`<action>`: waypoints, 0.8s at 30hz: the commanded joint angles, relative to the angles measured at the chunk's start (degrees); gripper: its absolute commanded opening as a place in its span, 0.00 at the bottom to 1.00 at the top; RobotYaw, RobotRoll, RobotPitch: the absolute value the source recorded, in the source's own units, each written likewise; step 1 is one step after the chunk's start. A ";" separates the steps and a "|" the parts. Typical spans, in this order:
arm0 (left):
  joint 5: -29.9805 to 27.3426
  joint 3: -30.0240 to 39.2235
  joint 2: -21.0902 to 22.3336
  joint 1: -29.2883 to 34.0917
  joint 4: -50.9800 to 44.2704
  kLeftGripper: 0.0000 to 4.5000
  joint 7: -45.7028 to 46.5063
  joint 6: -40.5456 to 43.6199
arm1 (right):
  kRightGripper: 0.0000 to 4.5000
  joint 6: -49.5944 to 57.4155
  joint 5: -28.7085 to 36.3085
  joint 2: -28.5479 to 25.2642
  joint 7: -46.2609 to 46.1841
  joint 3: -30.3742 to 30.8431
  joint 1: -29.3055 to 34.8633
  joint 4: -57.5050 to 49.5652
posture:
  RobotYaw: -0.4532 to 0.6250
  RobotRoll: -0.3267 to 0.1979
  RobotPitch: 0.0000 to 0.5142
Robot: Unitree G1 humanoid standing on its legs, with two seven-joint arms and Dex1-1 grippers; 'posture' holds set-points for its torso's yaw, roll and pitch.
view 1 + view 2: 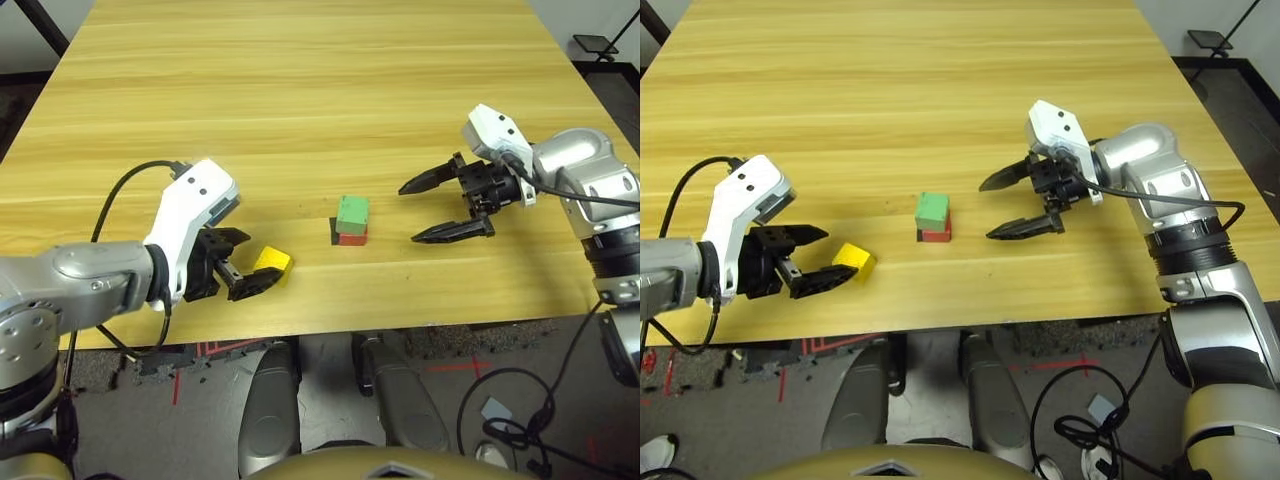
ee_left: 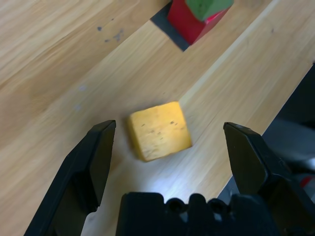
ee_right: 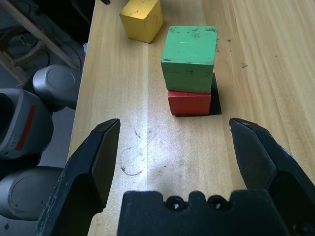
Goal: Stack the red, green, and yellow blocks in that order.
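Now, with the black left gripper [image 2: 170, 125] spread over the matte yellow cube [image 2: 161, 132] at near left, square its fingers before closing; the spread black right gripper [image 3: 175, 120] should avoid the matte green cube [image 3: 189, 56] atop the matte red cube [image 3: 190, 103].

Wooden table [image 1: 300, 100], yellow block [image 2: 160, 132], red block [image 3: 189, 103], black patch [image 3: 215, 101]

even, fairly bright light; soft glare on the wood; faint shadows.
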 commanded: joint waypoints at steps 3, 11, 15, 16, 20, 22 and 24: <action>-19.10 -8.66 9.95 2.81 2.08 0.99 18.33 -14.48 | 1.00 0.82 0.23 0.02 0.62 0.32 -0.07 -1.48 | 0.49 0.46 0.53; -29.23 -20.45 19.84 1.29 2.48 0.99 28.39 -27.70 | 1.00 2.05 0.68 -0.07 0.26 -0.01 0.32 -2.91 | 0.47 0.46 0.55; -28.58 -24.17 20.60 0.41 2.64 0.99 29.19 -29.74 | 1.00 2.43 0.80 -0.15 0.15 -0.17 0.58 -3.35 | 0.47 0.46 0.56; -28.00 -24.79 20.49 0.30 2.88 0.99 29.29 -30.09 | 1.00 2.49 0.84 -0.18 0.14 -0.19 0.62 -3.41 | 0.47 0.46 0.56; -24.62 -26.59 20.24 0.24 4.42 0.99 28.23 -29.79 | 1.00 2.88 1.11 -0.18 -0.13 -0.23 0.77 -3.82 | 0.46 0.46 0.57; -22.21 -27.46 19.45 0.33 5.37 0.99 27.16 -29.29 | 1.00 3.04 1.17 -0.16 -0.23 -0.27 0.78 -3.90 | 0.46 0.46 0.57; -20.48 -28.12 18.97 0.33 5.86 0.99 26.17 -28.78 | 1.00 3.25 1.25 -0.14 -0.37 -0.34 0.82 -4.07 | 0.46 0.46 0.57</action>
